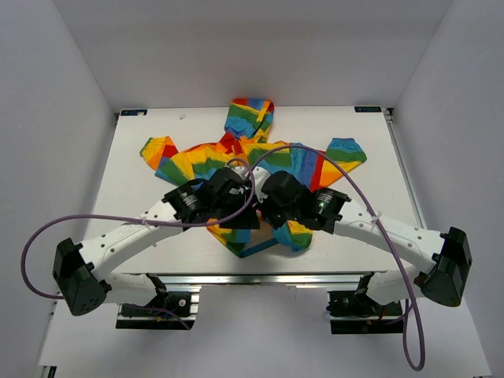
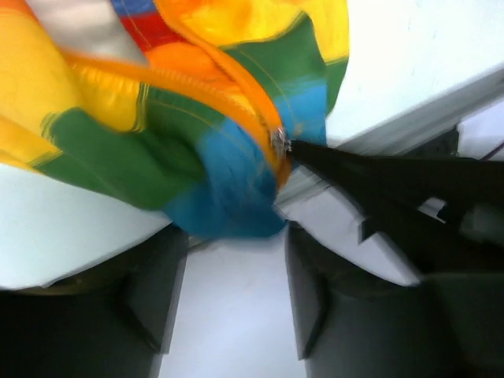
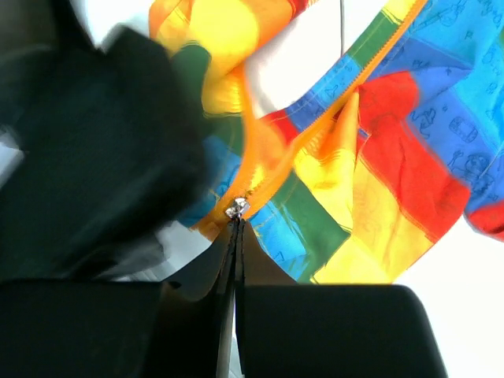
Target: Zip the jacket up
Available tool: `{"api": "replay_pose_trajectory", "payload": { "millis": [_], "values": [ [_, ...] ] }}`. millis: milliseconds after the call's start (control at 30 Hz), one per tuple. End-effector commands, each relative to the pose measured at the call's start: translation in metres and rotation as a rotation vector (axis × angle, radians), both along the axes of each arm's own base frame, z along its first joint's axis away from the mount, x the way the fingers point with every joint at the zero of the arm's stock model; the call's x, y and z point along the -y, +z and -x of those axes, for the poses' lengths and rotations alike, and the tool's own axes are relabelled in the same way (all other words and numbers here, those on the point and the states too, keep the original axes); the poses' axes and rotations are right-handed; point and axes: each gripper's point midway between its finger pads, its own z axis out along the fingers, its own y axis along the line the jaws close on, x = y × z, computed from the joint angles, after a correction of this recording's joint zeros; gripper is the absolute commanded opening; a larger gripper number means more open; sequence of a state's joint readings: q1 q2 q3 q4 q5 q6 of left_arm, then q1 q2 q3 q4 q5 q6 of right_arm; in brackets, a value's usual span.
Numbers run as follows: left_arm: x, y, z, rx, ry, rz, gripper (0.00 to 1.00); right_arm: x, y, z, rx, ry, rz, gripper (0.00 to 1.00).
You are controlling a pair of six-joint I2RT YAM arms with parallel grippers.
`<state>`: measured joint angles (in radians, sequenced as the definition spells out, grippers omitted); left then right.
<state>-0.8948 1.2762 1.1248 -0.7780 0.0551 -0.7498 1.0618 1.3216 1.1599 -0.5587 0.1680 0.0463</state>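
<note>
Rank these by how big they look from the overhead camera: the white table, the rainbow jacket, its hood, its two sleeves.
1. white table
2. rainbow jacket
3. hood, picture-left sleeve and picture-right sleeve: these three look much alike, so I will not rank them against each other.

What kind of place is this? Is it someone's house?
Not a house, most likely a robot test booth in a lab. Plain white walls box in a white table, two robot arms are bolted at its edge with purple cables, and they work on a striped jacket.
</note>
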Motion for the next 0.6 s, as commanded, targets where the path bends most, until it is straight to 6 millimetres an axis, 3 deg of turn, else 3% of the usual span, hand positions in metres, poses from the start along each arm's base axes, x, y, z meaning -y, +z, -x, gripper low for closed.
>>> {"api": "replay_pose_trajectory", "payload": {
  "millis": [0, 67, 200, 233, 400, 567],
  "values": [
    [-0.001, 0.029, 0.008, 0.11, -0.104, 0.067, 0.8, 0.001, 0.012, 0.004, -0.065, -0.009, -0.015, 0.0],
    [-0.001, 0.039, 0.005, 0.192, -0.171, 0.078, 0.98, 0.0, 0.016, 0.004, -0.089, 0.0, -0.034, 0.0],
    [-0.016, 0.055, -0.013, 0.352, -0.151, 0.021, 0.98, 0.001, 0.025, 0.002, -0.156, 0.022, -0.107, 0.0],
    [-0.017, 0.067, -0.014, 0.418, -0.183, 0.037, 0.98, 0.002, 0.029, 0.001, -0.183, 0.031, -0.129, 0.0],
    [-0.011, 0.093, -0.006, 0.601, -0.351, 0.109, 0.98, 0.0, 0.038, 0.006, -0.288, 0.11, -0.199, 0.0],
    [-0.01, 0.097, -0.006, 0.723, -0.487, 0.06, 0.98, 0.007, 0.047, -0.002, -0.367, 0.109, -0.254, 0.0]
  ]
}}
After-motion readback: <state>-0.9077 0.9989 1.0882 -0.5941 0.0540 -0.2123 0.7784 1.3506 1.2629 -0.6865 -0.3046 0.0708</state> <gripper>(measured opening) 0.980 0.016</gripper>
